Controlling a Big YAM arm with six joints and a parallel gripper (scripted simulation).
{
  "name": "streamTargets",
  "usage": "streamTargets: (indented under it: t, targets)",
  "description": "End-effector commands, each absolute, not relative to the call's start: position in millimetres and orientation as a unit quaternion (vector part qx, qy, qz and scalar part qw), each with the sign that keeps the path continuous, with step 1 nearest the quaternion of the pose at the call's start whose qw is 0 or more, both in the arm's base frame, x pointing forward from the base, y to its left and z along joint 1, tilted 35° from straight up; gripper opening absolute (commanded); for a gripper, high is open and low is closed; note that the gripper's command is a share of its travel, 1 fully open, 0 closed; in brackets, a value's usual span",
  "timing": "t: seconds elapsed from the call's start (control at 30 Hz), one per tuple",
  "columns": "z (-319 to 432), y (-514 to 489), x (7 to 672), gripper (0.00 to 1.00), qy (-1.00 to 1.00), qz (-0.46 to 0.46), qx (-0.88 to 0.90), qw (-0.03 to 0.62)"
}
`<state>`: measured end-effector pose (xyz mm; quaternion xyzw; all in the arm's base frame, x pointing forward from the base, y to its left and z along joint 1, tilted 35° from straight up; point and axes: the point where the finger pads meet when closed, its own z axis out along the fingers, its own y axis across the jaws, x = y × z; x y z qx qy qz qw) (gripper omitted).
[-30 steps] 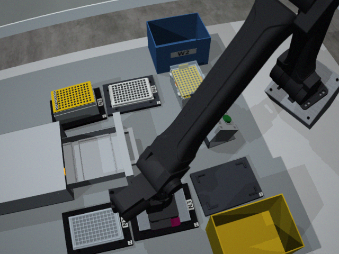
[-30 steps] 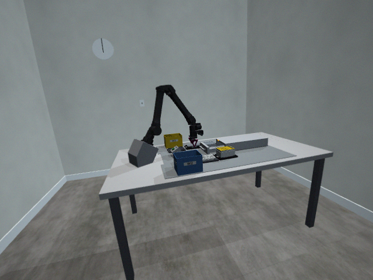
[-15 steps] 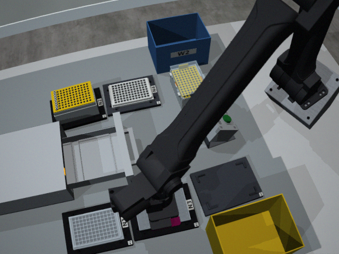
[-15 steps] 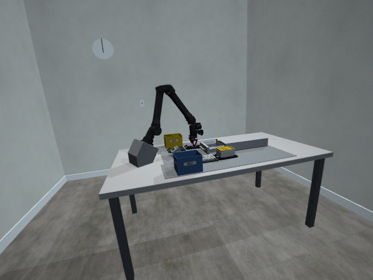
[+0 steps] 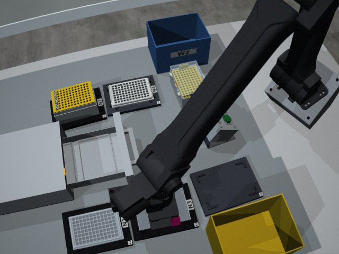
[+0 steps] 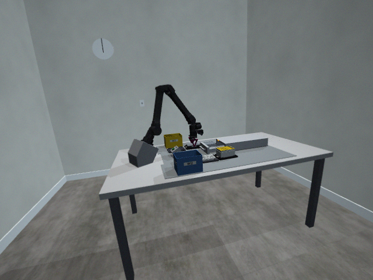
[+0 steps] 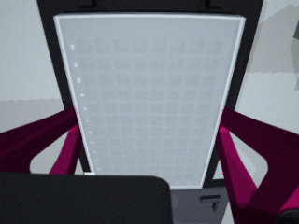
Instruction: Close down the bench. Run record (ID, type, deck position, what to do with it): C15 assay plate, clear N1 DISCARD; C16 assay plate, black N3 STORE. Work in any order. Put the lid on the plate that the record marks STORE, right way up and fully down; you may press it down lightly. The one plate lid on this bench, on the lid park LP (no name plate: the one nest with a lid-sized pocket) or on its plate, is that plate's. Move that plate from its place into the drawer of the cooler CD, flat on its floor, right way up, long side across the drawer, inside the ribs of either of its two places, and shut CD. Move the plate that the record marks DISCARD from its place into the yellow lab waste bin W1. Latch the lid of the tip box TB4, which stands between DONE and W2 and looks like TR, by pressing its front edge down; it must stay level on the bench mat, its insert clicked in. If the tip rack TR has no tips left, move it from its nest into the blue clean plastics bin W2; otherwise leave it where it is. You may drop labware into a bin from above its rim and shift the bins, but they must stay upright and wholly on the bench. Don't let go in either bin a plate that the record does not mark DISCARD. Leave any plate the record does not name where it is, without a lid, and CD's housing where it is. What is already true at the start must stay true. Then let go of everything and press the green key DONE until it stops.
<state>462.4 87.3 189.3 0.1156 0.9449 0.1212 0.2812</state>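
Magenta fingers of the black arm's gripper (image 7: pixel 149 154) stand wide apart, clamped on the two long sides of the lidded black assay plate (image 7: pixel 149 93), whose frosted translucent lid fills the middle of the wrist view. In the top view the same plate (image 5: pixel 184 205) sits at lower centre of the frame on the black nest labelled N3 (image 5: pixel 189 204), mostly hidden under the wrist. Just left of it, at lower left, the clear assay plate (image 5: pixel 94 227) lies on its own nest. At lower right stands the yellow open waste bin (image 5: pixel 254 232), with a dark, lid-sized pocket nest (image 5: pixel 225 186) above it. Mid-left, the grey cooler housing (image 5: pixel 29 161) has its drawer (image 5: pixel 95 155) pulled out. In the upper part of the frame are the blue bin marked W2 (image 5: pixel 178 41), the clear-lidded tip box with a yellow insert (image 5: pixel 186 79) below it, a white plate (image 5: pixel 131 91) on another nest, and the yellow-topped tip rack (image 5: pixel 73 97). The green key (image 5: pixel 226 118) peeks out beside the arm.
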Motion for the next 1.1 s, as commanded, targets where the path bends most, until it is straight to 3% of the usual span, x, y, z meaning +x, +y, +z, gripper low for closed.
streamTargets:
  t: [0.0,1.07]
  targets:
    - [210,87,463,0.00,0.940,0.126,0.114,0.294]
    - [224,85,464,0.00,0.937,0.128,0.113,0.304]
